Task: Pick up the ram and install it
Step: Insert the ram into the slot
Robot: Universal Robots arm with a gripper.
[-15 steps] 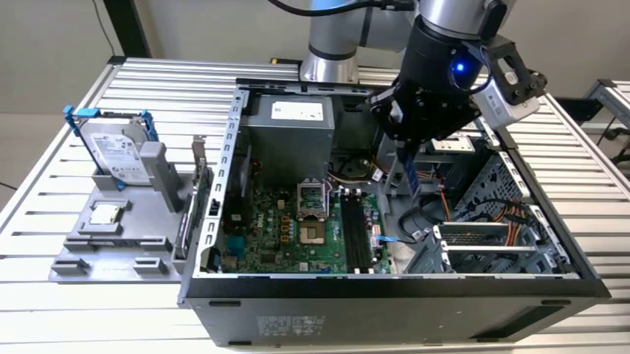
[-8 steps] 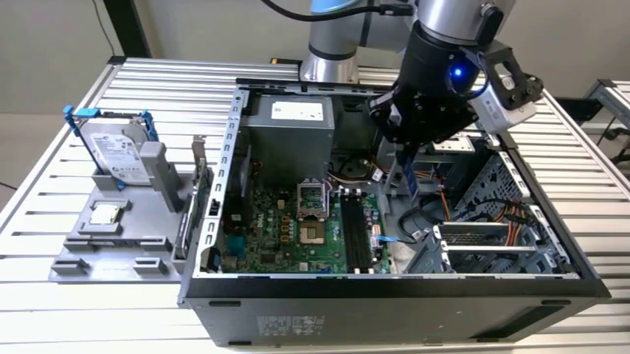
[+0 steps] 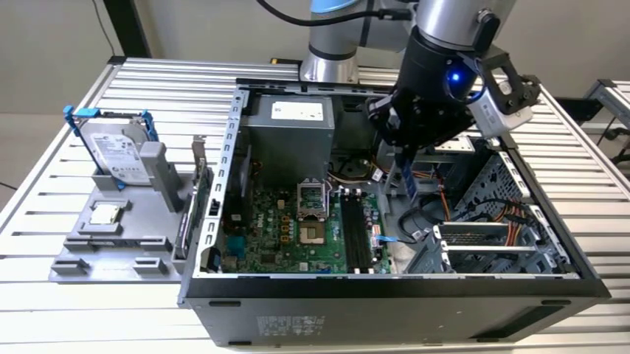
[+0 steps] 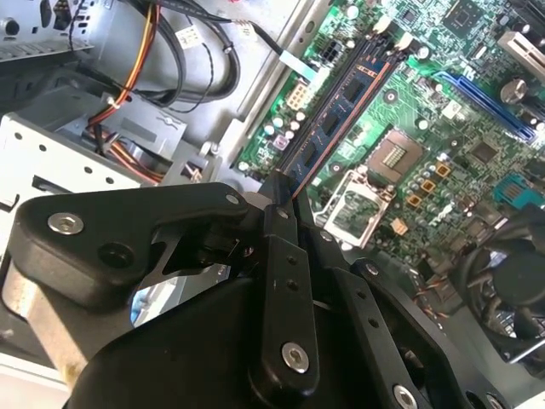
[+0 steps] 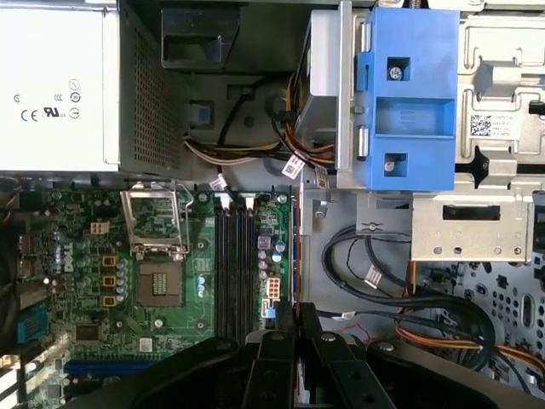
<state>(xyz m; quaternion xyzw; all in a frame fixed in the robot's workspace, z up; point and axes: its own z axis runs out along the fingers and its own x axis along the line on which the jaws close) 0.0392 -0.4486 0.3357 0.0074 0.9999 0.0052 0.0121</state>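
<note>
My gripper (image 3: 403, 153) hangs inside the open computer case (image 3: 394, 284), above the right side of the motherboard (image 3: 285, 228) in the exterior view. It is shut on the ram (image 3: 403, 178), a slim dark stick that points down from the black fingers (image 4: 285, 256). In the second wrist view the ram (image 4: 341, 111) runs out from the fingertips, showing its chips. In the first wrist view the ram (image 5: 295, 247) appears edge-on, held clear above the board's edge, beside the black memory slots (image 5: 234, 264) and not in them. The memory slots (image 3: 359, 232) look empty.
A silver power supply (image 3: 285, 129) sits at the back of the case, an open processor socket (image 3: 310, 214) on the board. Cables (image 3: 473, 214) and a drive cage (image 5: 409, 94) crowd the case's right. Outside, a grey stand holds a hard drive (image 3: 118, 151) and a processor chip (image 3: 103, 214).
</note>
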